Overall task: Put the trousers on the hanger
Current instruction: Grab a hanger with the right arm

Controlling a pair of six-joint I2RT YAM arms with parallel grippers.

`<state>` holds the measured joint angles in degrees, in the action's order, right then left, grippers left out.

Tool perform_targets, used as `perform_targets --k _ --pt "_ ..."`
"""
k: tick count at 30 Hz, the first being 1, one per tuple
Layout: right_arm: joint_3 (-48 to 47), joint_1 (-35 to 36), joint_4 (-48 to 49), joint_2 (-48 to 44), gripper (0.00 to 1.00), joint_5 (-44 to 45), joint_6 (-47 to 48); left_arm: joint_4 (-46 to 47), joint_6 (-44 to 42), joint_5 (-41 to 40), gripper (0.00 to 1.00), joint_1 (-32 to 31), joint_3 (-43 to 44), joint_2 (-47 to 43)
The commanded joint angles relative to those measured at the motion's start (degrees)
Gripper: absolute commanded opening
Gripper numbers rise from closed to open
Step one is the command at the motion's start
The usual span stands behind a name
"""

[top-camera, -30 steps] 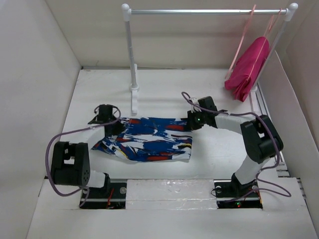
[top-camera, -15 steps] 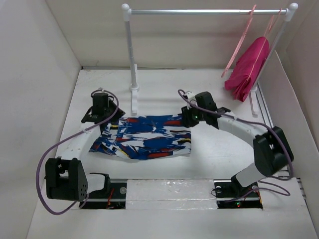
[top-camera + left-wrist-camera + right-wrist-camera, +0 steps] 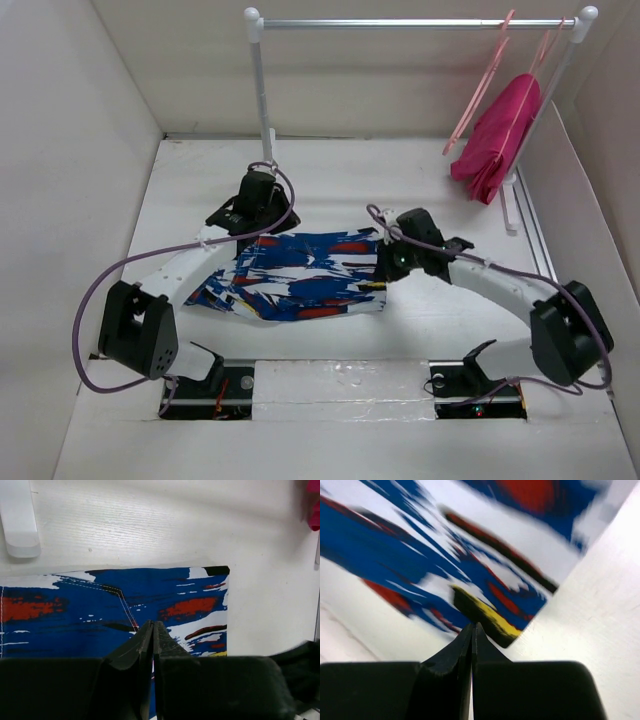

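The left arm reaches forward from a raised elbow and angles inward, and the left pincer has its fingers pressed together at the tips. The right arm stretches low toward the left. The right pincer is likewise closed tight.

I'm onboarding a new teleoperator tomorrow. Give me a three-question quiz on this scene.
1. True or false: the blue, white and red printed cloth trousers hang on the silver metal rail.
2. What hangs beside the thin light-pink plastic hanger? A) magenta-pink garment B) grey towel C) nothing
3. Fill in: both arms' jaws are ___.
Key: 1 false, they lie on the white table; 2 A; 3 shut.
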<state>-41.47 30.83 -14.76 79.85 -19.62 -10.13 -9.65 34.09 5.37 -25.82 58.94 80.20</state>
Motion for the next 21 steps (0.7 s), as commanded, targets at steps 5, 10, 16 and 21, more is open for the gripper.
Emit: perform_targets --k 5,10,16,21 --pt "-26.8 -1.27 -11.51 -18.92 0.06 14.06 4.5 2.62 -0.25 4.11 0.0 -0.1 1.97 -1.89" --pt "-39.82 -14.74 -10.72 -20.97 0.0 11.36 4.68 2.88 -2.97 4.21 0.05 -3.79 5.22 -1.72" --pt "-52.21 -34.83 -13.11 -9.66 0.71 -1.71 -1.11 1.83 -4.99 1.41 0.27 -10.73 8.74 0.39" --pt "-49.5 -40.67 -0.73 -3.93 0.79 -13.51 -13.06 4.11 -3.15 3.77 0.3 -11.88 5.76 0.57"
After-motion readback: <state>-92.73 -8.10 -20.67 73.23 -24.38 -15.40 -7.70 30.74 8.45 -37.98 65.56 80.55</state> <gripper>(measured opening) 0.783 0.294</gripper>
